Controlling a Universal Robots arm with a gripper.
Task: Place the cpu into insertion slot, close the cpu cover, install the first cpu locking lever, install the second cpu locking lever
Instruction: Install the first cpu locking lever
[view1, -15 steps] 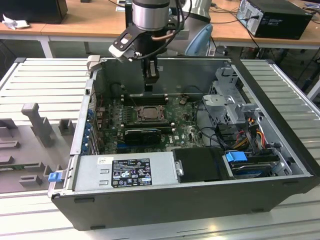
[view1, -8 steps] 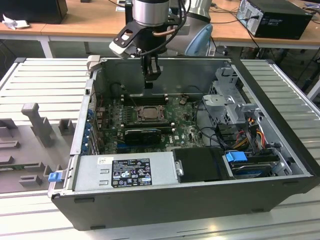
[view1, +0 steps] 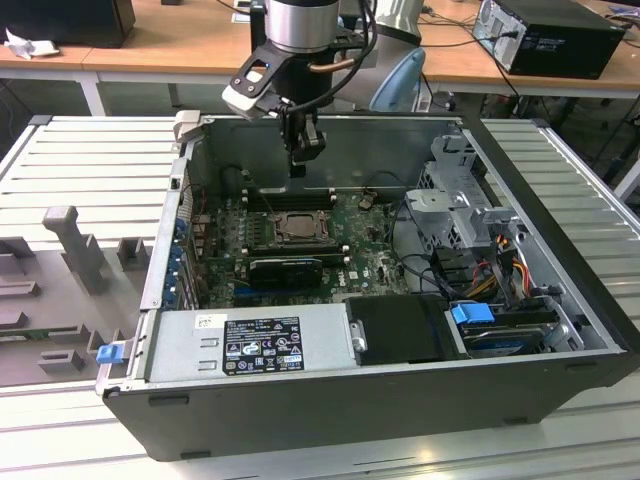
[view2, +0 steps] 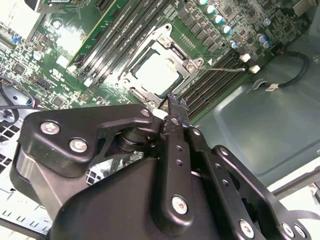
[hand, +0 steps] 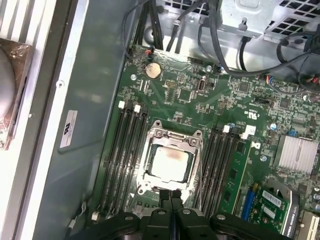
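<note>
Hovering in open room above the cpu (hand: 169, 165), edged by the cpu cover (hand: 172, 134), the fingers (hand: 165, 196) are pinched together, empty.

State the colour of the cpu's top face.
The cpu is pale silver-grey, clearest in the first wrist view.

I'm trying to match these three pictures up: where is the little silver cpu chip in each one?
Exterior view: the cpu lies in the middle of the open computer case, under the gripper.
First wrist view: the cpu sits framed by the silvery cpu cover, just beyond the gripper tips.
Second wrist view: the cpu sits in the same frame, beyond the gripper.
Shared landmark: the long black memory slots flanking it on both sides.
</note>
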